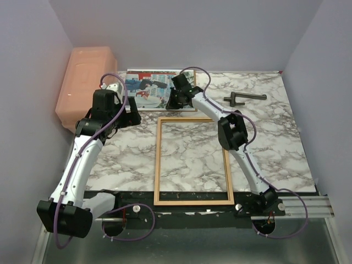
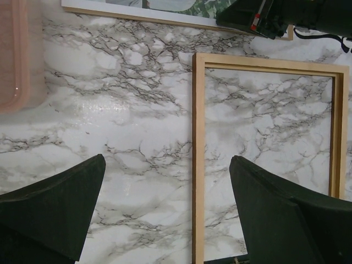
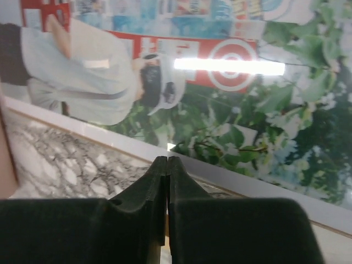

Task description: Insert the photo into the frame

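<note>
The photo lies flat at the back of the marble table, its vending machines and foliage filling the right wrist view. My right gripper is shut, its tips resting at the photo's white near border, with nothing visible between the fingers. The frame lies empty in the middle of the table, its near end at the table's front edge. My left gripper hovers open left of the frame's far end. In the left wrist view the frame's left rail runs between the spread fingers.
A pink plastic tub stands at the back left of the table. A dark metal handle-shaped piece lies at the back right. A thin brown edge runs under the photo's near side.
</note>
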